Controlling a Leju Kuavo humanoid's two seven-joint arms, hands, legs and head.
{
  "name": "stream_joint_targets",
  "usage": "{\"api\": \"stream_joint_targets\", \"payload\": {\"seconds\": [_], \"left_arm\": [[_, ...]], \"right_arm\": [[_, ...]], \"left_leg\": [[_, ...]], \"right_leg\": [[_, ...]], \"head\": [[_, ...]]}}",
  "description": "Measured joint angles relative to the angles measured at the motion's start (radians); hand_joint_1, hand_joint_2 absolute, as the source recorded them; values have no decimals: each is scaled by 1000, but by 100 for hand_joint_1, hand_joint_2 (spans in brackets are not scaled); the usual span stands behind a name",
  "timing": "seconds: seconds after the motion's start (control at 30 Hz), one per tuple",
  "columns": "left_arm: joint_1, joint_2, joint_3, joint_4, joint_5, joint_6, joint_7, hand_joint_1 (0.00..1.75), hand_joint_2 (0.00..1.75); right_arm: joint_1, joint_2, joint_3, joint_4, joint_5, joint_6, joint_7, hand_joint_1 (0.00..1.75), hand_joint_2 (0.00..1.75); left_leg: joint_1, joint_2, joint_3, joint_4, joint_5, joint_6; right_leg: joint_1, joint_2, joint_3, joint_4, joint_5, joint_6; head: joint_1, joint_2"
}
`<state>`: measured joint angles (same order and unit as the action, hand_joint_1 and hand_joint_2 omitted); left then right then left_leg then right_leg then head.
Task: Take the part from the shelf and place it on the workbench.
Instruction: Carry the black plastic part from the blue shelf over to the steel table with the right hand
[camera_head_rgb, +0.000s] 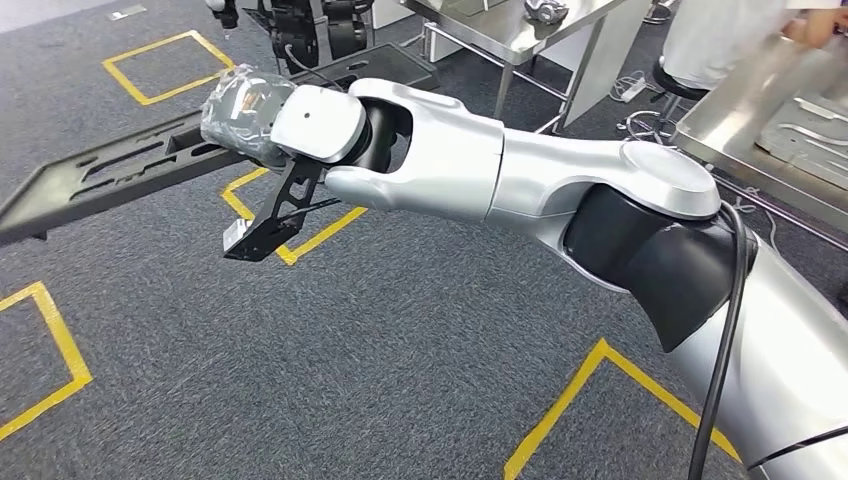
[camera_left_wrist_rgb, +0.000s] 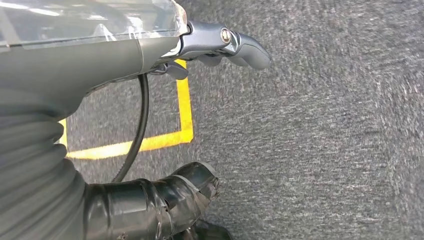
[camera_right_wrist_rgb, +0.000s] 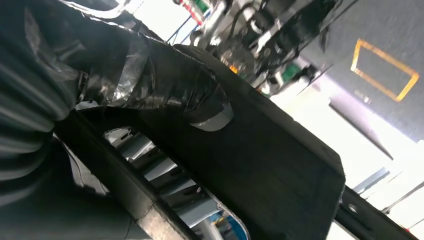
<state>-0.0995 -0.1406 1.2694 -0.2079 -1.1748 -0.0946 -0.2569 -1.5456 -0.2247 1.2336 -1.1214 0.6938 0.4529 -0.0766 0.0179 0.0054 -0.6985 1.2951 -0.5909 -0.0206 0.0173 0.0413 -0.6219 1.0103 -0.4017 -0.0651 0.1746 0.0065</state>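
Observation:
The part (camera_head_rgb: 90, 185) is a long flat black panel with slots. It hangs in the air over the grey carpet, reaching from the left edge toward the top centre of the head view. My right hand (camera_head_rgb: 243, 112), wrapped in clear plastic, grips it near its middle, with my silver right arm stretched out across the picture. In the right wrist view the taped thumb (camera_right_wrist_rgb: 200, 102) presses on the black part (camera_right_wrist_rgb: 280, 165), and fingers show through a slot beneath it. My left hand (camera_left_wrist_rgb: 90, 70) hangs over the floor with its fingers apart and holds nothing.
A steel workbench (camera_head_rgb: 745, 110) stands at the right, and a second steel table (camera_head_rgb: 500, 30) is at the top. A person (camera_head_rgb: 720, 35) sits on a stool between them. Yellow tape squares (camera_head_rgb: 165, 65) mark the carpet. Dark equipment (camera_head_rgb: 320, 25) stands at the top centre.

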Motion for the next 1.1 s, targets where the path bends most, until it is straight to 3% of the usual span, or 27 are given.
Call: {"api": "stream_joint_targets", "payload": {"seconds": [0.03, 0.07, 0.13, 0.2, 0.23, 0.27, 0.3, 0.37, 0.43, 0.5, 0.53, 0.6, 0.63, 0.7, 0.73, 0.8, 0.83, 0.87, 0.93, 1.0, 1.03, 1.07, 1.1], "left_arm": [[1, 1, 0, 0, 0, 1, 2, 0, 175], [1, 2, 0, 0, 0, 2, 4, 0, 175], [1, 1, 0, 0, -3, 2, 5, 0, 175], [-1, 1, 0, 1, -7, 2, 6, 0, 175], [-3, 0, 0, 1, -8, 2, 7, 0, 175], [-6, 0, 0, 1, -10, 1, 6, 0, 175], [-9, -1, 0, 1, -12, 0, 6, 0, 175], [-18, -3, -2, 1, -18, -3, 4, 0, 175], [-26, -5, -3, 1, -23, -6, 3, 0, 175], [-32, -6, -5, 1, -26, -8, 4, 0, 175], [-35, -6, -6, 1, -27, -9, 4, 0, 175], [-38, -8, -8, 1, -28, -10, 7, 0, 175], [-39, -10, -10, 1, -28, -10, 9, 0, 175], [-38, -13, -11, 1, -28, -10, 11, 0, 175], [-38, -15, -11, 1, -28, -10, 12, 0, 175], [-38, -15, -12, 1, -28, -7, 16, 0, 175], [-38, -15, -13, 1, -28, -5, 20, 0, 175], [-37, -14, -14, 1, -29, -2, 25, 0, 175], [-31, -13, -16, 1, -29, 3, 34, 0, 175], [-23, -10, -18, 1, -29, 6, 39, 0, 175], [-18, -7, -18, 1, -29, 7, 40, 0, 175], [-15, -5, -18, 1, -28, 7, 41, 0, 175], [-13, -4, -18, 1, -28, 8, 42, 0, 175]], "right_arm": [[0, 4, 6, 3, -4, 1, 0, 175, 175], [0, 9, 11, 8, -8, 1, 2, 175, 175], [-1, 20, 18, 25, -13, 1, 9, 175, 175], [-3, 32, 24, 45, -14, 0, 14, 175, 175], [-3, 36, 26, 56, -14, -1, 16, 175, 175], [-3, 40, 27, 70, -13, -3, 19, 175, 175], [-3, 43, 28, 88, -12, -4, 24, 175, 175], [-4, 53, 28, 142, -5, -12, 35, 175, 175], [-5, 72, 29, 216, 9, -27, 37, 175, 175], [-4, 90, 33, 301, 23, -45, 32, 175, 175], [-4, 95, 35, 344, 27, -54, 32, 175, 175], [-7, 99, 36, 419, 36, -71, 32, 175, 175], [-10, 100, 36, 451, 41, -77, 32, 175, 175], [-19, 103, 36, 499, 49, -85, 29, 175, 175], [-22, 105, 36, 519, 51, -87, 28, 175, 175], [-26, 106, 35, 553, 53, -88, 32, 175, 175], [-29, 107, 35, 567, 55, -89, 35, 175, 175], [-34, 107, 34, 579, 58, -89, 40, 175, 175], [-43, 108, 32, 600, 65, -89, 45, 175, 175], [-45, 109, 31, 618, 68, -89, 47, 175, 175], [-44, 109, 31, 625, 68, -89, 46, 175, 175], [-43, 109, 31, 631, 69, -89, 46, 175, 175], [-44, 108, 31, 637, 71, -89, 46, 175, 175]], "left_leg": [[2, -1, -8, -7, 24, -4], [6, -5, 3, -51, 63, -8], [16, -46, 48, -173, 128, -17], [20, -81, 74, -232, 139, -14], [17, -82, 76, -234, 134, -8], [17, -69, 77, -236, 135, 1], [17, -55, 79, -239, 137, 9], [18, -31, 86, -249, 141, 23], [15, -10, 90, -254, 141, 31], [13, 16, 92, -255, 137, 34], [12, 28, 94, -254, 135, 35], [10, 51, 103, -254, 128, 33], [8, 62, 109, -255, 124, 32], [3, 86, 119, -259, 115, 25], [0, 100, 124, -262, 112, 20], [-2, 126, 137, -267, 102, 9], [-1, 117, 140, -261, 94, 5], [0, 93, 135, -237, 78, 2], [3, 27, 87, -130, 29, -2], [2, 3, 12, -5, -8, -4], [2, 1, -13, 18, 1, -4], [2, -2, -20, 3, 30, -2], [2, -8, -8, -50, 76, 0]], "right_leg": [[-2, 18, 0, 5, -3, 3], [-5, 34, 0, 13, -8, 7], [-11, 61, -4, 35, -24, 19], [-14, 86, -17, 53, -33, 33], [-15, 99, -23, 54, -32, 39], [-17, 111, -26, 53, -30, 45], [-18, 108, -28, 56, -30, 49], [-16, 49, -50, 99, -53, 58], [-17, -21, -108, 211, -106, 66], [-23, -37, -167, 310, -134, 71], [-25, -39, -173, 314, -123, 71], [-23, -56, -127, 214, -56, 65], [-15, -86, -92, 144, -28, 57], [4, -131, -47, 50, -2, 40], [11, -138, -42, 38, -6, 35], [8, -106, -36, 27, -4, 28], [3, -91, -29, 20, -3, 25], [-2, -75, -21, 13, -1, 20], [-8, -46, -10, 7, -1, 12], [-7, -12, -7, 10, -5, 8], [-7, 7, -5, 13, -8, 8], [-7, 25, -4, 17, -12, 9], [-7, 42, -2, 22, -16, 11]], "head": [[0, 0], [0, 0], [0, 0], [0, 0], [-1, 0], [-1, 0], [0, 0], [0, 0], [0, 0], [0, 0], [0, 0], [0, 0], [0, 0], [0, 0], [0, 0], [0, 0], [0, 0], [-1, 0], [-1, 0], [-1, 0], [-1, 0], [-1, 0], [-1, 0]]}}
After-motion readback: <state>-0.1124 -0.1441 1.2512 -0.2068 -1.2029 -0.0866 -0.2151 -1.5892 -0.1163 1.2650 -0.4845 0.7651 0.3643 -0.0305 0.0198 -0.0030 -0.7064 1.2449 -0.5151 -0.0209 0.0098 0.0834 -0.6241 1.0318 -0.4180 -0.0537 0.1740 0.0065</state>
